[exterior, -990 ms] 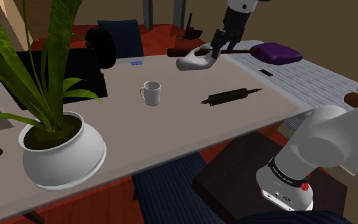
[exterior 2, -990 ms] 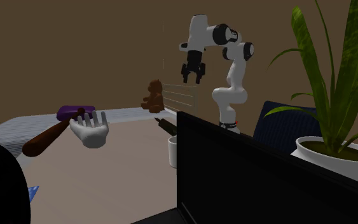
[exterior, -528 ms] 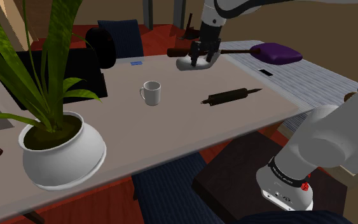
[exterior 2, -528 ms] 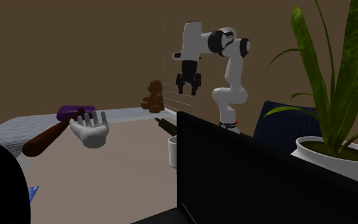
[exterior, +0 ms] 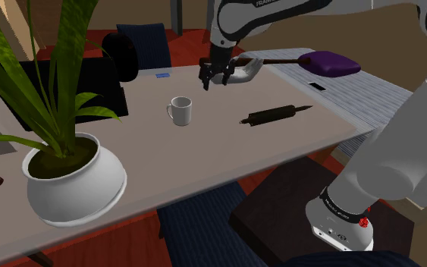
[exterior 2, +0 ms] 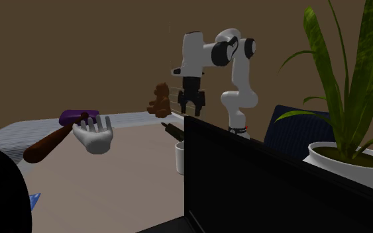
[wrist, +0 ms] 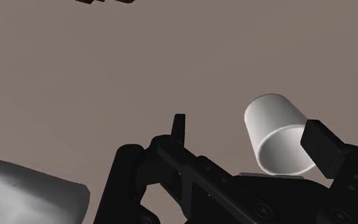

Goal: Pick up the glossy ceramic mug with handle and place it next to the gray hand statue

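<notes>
None of the task looked done.

Shoulder view: small white glossy mug with handle (exterior: 180, 111) stood upright, untouched, on the pale tabletop (exterior: 227, 155). Black two-finger gripper (exterior: 215, 76) hovered to its far right, in front of the pale grey hand statue (exterior: 247, 70).

Second exterior view: mug well apart from statue.

Wrist view: fingers (wrist: 179, 124) apart, empty. Grasp, carry and placement were all left.

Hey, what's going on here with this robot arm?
The arm's black gripper hangs open and empty above the table, close to the pale hand statue. The white mug stands upright on the table a little way off, not yet picked up.
</notes>
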Robot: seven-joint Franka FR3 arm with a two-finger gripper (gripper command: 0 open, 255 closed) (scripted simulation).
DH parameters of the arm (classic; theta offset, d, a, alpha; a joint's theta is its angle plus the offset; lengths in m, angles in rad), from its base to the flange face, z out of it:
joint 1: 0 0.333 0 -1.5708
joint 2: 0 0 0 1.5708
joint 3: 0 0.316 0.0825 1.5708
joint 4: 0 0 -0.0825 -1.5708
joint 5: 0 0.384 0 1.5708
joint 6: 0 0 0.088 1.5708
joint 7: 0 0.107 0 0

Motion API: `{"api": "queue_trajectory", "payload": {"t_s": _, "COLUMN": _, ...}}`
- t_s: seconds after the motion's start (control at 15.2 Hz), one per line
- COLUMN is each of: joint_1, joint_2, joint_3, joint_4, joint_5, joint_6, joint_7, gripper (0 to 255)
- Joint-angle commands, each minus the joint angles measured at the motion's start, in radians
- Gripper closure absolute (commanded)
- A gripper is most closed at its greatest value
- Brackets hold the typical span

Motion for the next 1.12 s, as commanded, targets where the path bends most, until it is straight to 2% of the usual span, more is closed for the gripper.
{"api": "queue_trajectory", "payload": {"t_s": 0.0, "joint_1": 0.002, "joint_2": 0.078, "joint_3": 0.002, "joint_4": 0.059, "joint_5": 0.005, "joint_6": 0.011, "joint_7": 0.008, "gripper": 0}}
{"api": "queue_trajectory", "payload": {"t_s": 0.53, "joint_1": 0.027, "joint_2": 0.394, "joint_3": 0.018, "joint_4": 0.333, "joint_5": 0.017, "joint_6": 0.02, "joint_7": 0.056, "gripper": 0}}
{"api": "queue_trajectory", "payload": {"t_s": 1.06, "joint_1": 0.031, "joint_2": 0.452, "joint_3": 0.018, "joint_4": 0.307, "joint_5": 0.015, "joint_6": 0.102, "joint_7": 0.059, "gripper": 0}}
